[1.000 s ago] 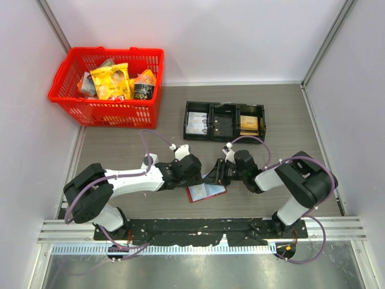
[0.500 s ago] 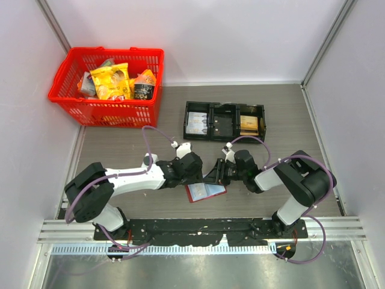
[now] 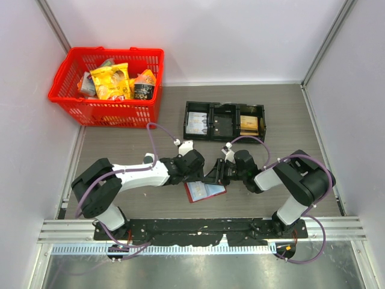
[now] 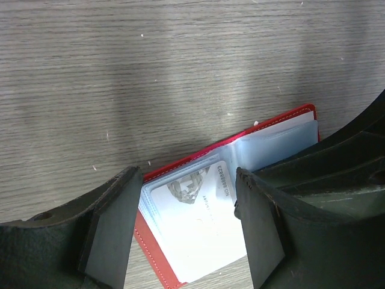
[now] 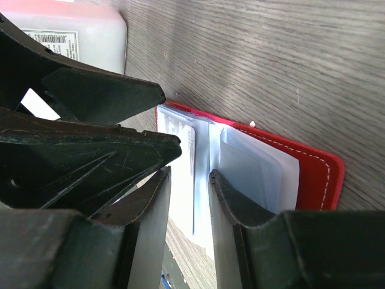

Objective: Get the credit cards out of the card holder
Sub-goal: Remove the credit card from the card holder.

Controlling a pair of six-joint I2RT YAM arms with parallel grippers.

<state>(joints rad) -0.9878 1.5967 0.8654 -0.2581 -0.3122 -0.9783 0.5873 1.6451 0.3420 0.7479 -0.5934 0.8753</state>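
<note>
The open red card holder [image 3: 205, 192] lies on the counter [image 4: 180, 60], a pale card [image 4: 198, 235] between the spread left jaws; the right jaws' grip cannot be told.

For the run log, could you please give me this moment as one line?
holder open on table | card in sleeve | left end effector open, straddling card | right end effector narrow, grip unclear
</note>
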